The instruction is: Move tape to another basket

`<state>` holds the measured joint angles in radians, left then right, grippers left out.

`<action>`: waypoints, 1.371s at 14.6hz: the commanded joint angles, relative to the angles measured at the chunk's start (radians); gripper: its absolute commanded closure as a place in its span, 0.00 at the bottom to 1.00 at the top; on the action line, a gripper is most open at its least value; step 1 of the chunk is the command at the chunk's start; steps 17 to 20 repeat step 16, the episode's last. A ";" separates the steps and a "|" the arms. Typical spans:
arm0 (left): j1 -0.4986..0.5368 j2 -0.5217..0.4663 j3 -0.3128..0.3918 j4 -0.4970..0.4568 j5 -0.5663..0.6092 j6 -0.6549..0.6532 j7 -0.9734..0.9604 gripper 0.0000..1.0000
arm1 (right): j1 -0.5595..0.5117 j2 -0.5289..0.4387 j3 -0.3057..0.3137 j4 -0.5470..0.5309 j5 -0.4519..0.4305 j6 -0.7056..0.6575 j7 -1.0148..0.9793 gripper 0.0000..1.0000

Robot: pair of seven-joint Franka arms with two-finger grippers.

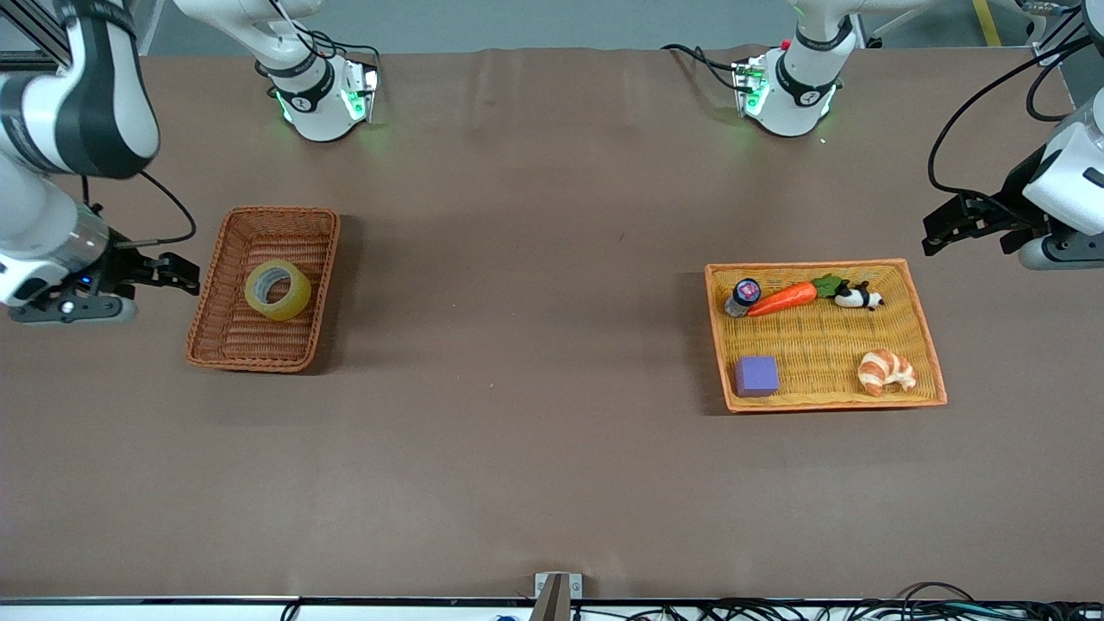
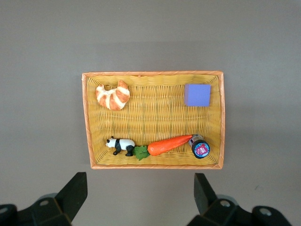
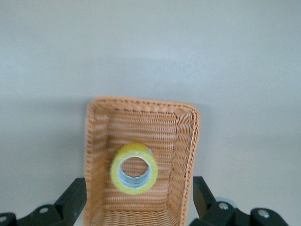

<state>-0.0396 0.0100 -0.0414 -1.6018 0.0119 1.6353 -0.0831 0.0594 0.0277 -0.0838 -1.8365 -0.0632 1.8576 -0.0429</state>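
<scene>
- The tape lies in the basket, mid-left of the front view, resting tilted near the basket's middle with its grey core showing.
- The right pincer sits at the left edge of the front view, just beside the basket's rim, fingers spread wide and holding nothing.
- In the right wrist view, both dark fingers flank the basket, the tape ring between them lower down.
- The left pincer hangs at the upper right of the front view, over the counter near the tray, fingers wide apart and empty.
- The tray, right of centre, holds a purple cube, a croissant, a carrot, a panda and a small jar.
- The left arm waits.
</scene>
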 commanded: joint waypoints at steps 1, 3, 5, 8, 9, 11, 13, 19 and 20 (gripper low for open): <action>-0.009 0.007 0.008 0.013 0.008 0.005 0.006 0.00 | 0.002 0.015 0.038 0.221 0.011 -0.168 0.070 0.00; -0.009 0.007 0.008 0.013 0.008 0.005 0.006 0.00 | 0.000 0.014 0.038 0.333 0.037 -0.271 0.070 0.00; -0.009 0.008 0.008 0.013 0.008 0.005 0.006 0.00 | 0.000 0.011 0.030 0.400 0.107 -0.387 0.077 0.00; -0.009 0.008 0.008 0.013 0.010 0.003 0.005 0.00 | 0.002 0.009 0.033 0.404 0.070 -0.457 0.118 0.00; -0.009 0.008 0.008 0.013 0.010 0.003 0.005 0.00 | 0.002 0.009 0.036 0.405 0.050 -0.446 0.121 0.00; -0.009 0.008 0.008 0.013 0.010 0.003 0.005 0.00 | 0.002 0.015 0.036 0.404 0.048 -0.428 0.121 0.00; -0.011 0.008 0.008 0.013 0.010 0.005 0.003 0.00 | 0.002 0.017 0.036 0.401 0.052 -0.382 0.121 0.00; -0.009 0.008 0.008 0.013 0.010 0.003 0.006 0.00 | 0.000 0.017 0.035 0.375 0.060 -0.344 0.113 0.00; -0.009 0.008 0.008 0.013 0.010 0.003 0.006 0.00 | 0.000 0.017 0.035 0.375 0.060 -0.344 0.113 0.00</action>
